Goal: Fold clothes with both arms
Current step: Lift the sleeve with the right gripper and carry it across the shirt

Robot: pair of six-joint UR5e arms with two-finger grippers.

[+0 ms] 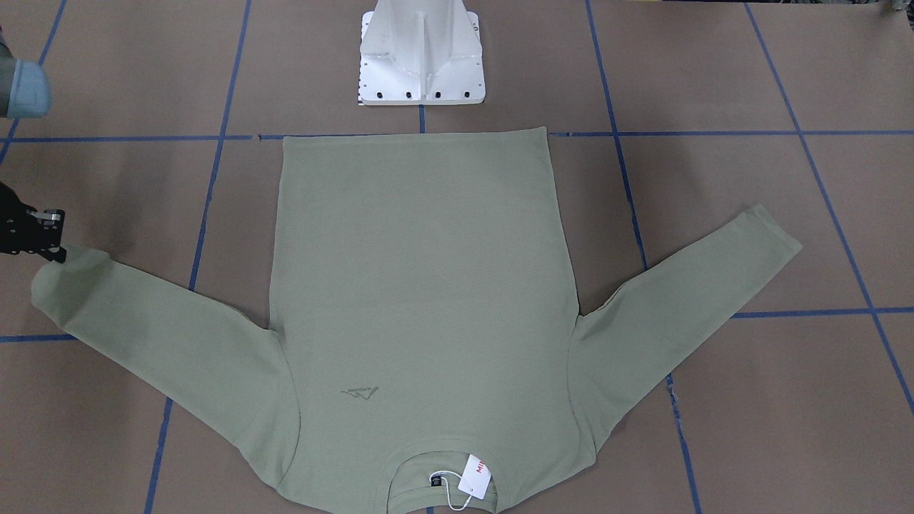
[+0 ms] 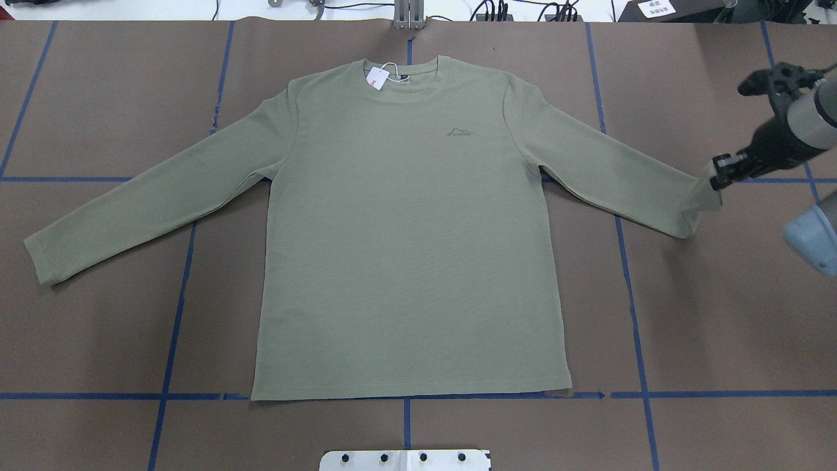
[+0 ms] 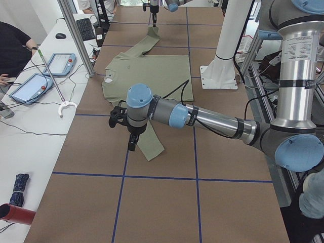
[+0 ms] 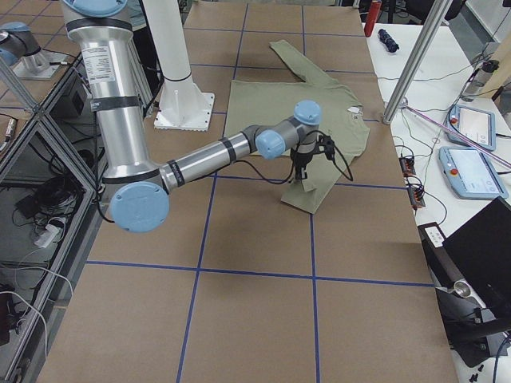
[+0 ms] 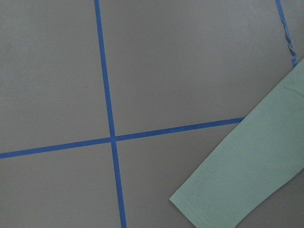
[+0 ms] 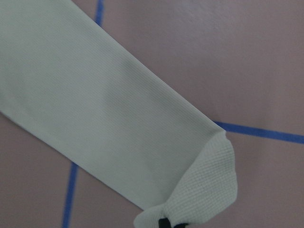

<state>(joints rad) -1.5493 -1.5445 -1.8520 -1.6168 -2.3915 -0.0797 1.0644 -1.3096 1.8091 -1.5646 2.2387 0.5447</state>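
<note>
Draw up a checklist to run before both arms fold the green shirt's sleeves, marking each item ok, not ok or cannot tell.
1. Shirt spread flat, front up: ok.
2. Right gripper pinching right-side cuff: ok, cuff lifted and bunched at it.
3. Left gripper holding left-side cuff: not ok, that cuff lies flat, ungripped.
4. Left gripper open for a grasp: cannot tell.
5. Hang tag clear of both sleeves: ok.

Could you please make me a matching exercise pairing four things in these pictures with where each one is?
1. hang tag
2. right gripper
3. left sleeve
4. pedestal base

a. flat on the table
b. beyond the shirt's hem
c. at the collar
d. pinching the right cuff

Pairs: 1-c, 2-d, 3-a, 4-b
</note>
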